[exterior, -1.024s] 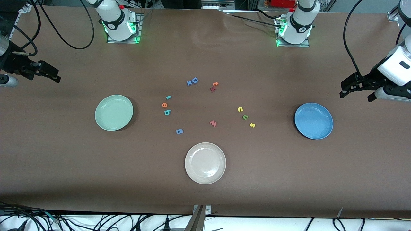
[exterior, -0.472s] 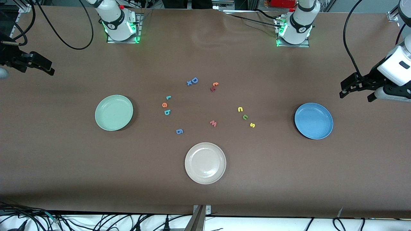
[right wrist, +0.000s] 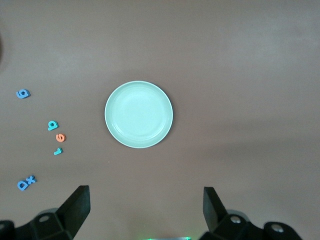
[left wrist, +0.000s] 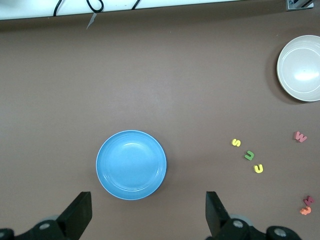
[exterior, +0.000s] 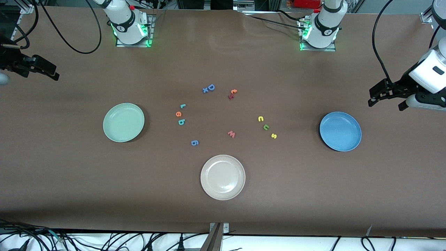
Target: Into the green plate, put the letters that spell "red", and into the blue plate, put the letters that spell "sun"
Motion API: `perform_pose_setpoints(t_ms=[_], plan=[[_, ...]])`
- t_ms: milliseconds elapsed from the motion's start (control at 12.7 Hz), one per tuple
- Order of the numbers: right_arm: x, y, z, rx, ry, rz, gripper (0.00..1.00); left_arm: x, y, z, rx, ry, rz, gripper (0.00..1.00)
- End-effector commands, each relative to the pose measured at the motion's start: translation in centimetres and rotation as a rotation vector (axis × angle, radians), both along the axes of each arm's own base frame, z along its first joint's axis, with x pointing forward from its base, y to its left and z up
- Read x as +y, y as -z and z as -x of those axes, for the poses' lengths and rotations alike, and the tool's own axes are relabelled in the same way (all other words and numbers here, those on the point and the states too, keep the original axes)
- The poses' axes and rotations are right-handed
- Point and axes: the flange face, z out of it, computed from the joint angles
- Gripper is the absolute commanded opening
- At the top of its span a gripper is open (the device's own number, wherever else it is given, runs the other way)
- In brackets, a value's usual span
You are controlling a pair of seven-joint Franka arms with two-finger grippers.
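My left tool (exterior: 386, 96) hangs with its fingers spread wide and empty over the table (exterior: 69, 181) at its own end, the blue plate (exterior: 340, 131) close under it and the yellow and green "sun" letters (exterior: 266, 127) farther toward the middle. My right tool (exterior: 43, 71), fingers likewise apart, waits over its end; the green plate (exterior: 123, 122) lies near it, the "red" letters (exterior: 179, 114) just past the plate.

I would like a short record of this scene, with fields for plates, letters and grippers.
green plate: empty, toward the right arm's end
blue plate: empty, toward the left arm's end
beige plate: empty, nearest the front camera
red letters: on the table, beside the green plate
sun letters: on the table, apart from the blue plate
left gripper: open, empty
right gripper: open, empty
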Motion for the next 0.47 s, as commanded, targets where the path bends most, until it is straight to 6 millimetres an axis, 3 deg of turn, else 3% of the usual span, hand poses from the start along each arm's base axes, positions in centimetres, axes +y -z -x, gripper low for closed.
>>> perform_pose_setpoints(t_ms=[0,394], plan=[[-0.31,-0.22,0.17,0.025,-0.010,-0.005,1.00,-0.22,-0.64,-0.20,0.003,-0.002,0.016,1.00],[0.11,-0.27,0.20,0.026,-0.013,-0.005,1.00,-0.22,-0.64,-0.20,0.003,-0.002,0.016,1.00]])
